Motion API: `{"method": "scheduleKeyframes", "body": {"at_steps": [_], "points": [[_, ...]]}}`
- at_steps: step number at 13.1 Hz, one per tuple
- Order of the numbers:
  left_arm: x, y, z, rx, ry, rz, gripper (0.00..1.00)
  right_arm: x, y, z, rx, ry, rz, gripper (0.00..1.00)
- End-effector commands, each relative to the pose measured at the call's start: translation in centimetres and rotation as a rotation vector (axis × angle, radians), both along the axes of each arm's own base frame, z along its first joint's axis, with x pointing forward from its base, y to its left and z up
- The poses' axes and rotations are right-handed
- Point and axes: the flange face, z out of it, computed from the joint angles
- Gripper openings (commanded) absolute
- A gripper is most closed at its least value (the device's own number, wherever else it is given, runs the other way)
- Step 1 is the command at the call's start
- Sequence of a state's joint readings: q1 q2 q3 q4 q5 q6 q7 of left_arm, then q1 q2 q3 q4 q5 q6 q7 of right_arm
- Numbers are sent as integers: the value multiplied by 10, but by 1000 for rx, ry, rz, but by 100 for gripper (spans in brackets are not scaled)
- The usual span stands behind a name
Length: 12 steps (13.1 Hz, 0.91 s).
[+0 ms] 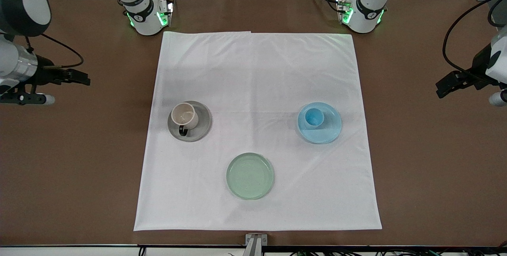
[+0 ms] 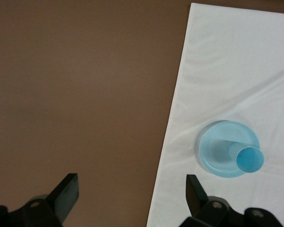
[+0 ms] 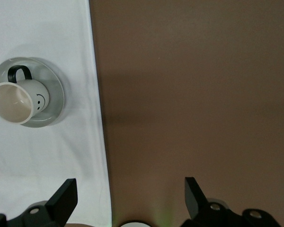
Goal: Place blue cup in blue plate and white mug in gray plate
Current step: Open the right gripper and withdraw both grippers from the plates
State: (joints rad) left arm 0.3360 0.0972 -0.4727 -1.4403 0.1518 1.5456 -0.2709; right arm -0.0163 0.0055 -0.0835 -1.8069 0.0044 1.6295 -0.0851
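Note:
The blue cup stands upright in the blue plate, toward the left arm's end of the cloth; the left wrist view shows the cup and the plate too. The white mug with its dark handle stands in the gray plate, toward the right arm's end; the right wrist view shows the mug and the plate. My left gripper is open and empty over bare table beside the cloth. My right gripper is open and empty over bare table at its own end.
A pale green plate lies empty on the white cloth, nearer to the front camera than the other two plates. The cloth covers the middle of the brown table.

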Motion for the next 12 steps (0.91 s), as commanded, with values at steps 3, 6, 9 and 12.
{"method": "scheduleKeyframes", "body": {"at_steps": [3, 6, 9, 12], "points": [[-50, 1, 26, -55, 30, -81, 100, 16, 4, 76, -30, -169, 42, 100], [-71, -7, 25, -82, 54, -79, 100, 24, 2, 124, -32, -247, 41, 100], [-84, -13, 23, -84, 62, -88, 100, 24, 2, 130, -31, -261, 37, 100], [-92, -20, 23, -81, 64, -98, 100, 24, 1, 139, -31, -284, 34, 100]]}}
